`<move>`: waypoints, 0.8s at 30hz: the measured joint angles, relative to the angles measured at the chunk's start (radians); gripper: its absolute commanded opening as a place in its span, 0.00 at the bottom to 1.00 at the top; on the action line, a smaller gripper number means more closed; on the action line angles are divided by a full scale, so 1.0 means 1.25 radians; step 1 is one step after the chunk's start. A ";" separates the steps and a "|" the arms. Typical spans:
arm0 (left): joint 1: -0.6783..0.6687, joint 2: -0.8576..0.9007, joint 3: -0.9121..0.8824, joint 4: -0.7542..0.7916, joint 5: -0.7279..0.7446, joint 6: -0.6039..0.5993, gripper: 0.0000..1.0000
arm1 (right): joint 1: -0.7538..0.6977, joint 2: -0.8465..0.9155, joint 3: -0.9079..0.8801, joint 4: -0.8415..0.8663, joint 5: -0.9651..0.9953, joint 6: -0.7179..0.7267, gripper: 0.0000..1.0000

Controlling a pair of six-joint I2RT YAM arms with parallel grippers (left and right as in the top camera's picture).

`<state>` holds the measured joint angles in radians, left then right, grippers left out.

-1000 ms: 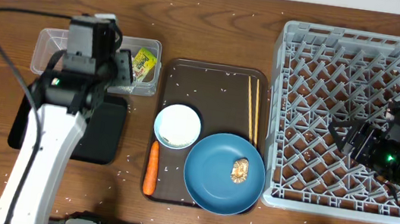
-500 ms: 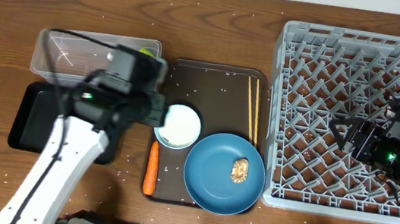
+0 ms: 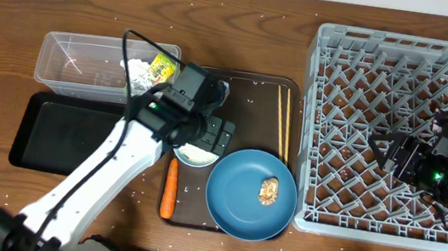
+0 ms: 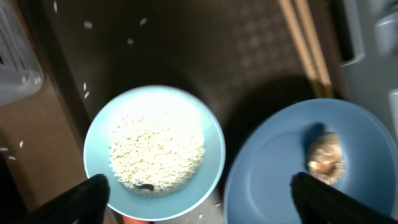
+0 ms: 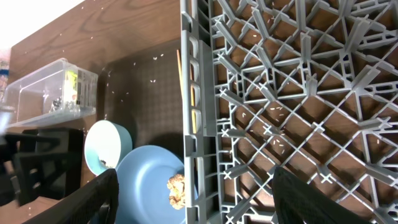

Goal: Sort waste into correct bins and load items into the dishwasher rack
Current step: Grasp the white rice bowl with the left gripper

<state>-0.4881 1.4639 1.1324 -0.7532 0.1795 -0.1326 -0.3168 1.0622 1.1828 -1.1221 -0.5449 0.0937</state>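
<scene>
Overhead, the bowl [image 3: 192, 153] is mostly hidden beneath the left arm [image 3: 112, 167]. In the left wrist view, the plate [image 4: 273, 171] is cut off at the lower right, the chopsticks [image 4: 306, 43] at the top; the rice is sharp.

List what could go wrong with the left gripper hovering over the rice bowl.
1. The pale-blue round bowl holds loose white rice; tilting it on lifting may scatter grains over the brown serving tray.
2. The open left gripper has one finger over the large blue plate beside the bowl; descending could knock it.
</scene>
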 measured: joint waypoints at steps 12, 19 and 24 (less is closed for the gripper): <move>-0.001 0.135 0.000 0.061 -0.019 -0.042 0.47 | 0.000 0.000 0.000 0.000 0.000 0.001 0.72; -0.042 0.204 0.000 0.107 -0.021 -0.091 0.47 | 0.000 0.000 0.000 0.001 0.000 0.003 0.72; -0.069 0.229 0.000 0.133 -0.023 -0.139 0.47 | 0.000 0.000 0.000 0.000 0.000 0.004 0.72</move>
<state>-0.5743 1.7508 1.1324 -0.5865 0.1501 -0.3058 -0.3168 1.0622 1.1828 -1.1221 -0.5449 0.0986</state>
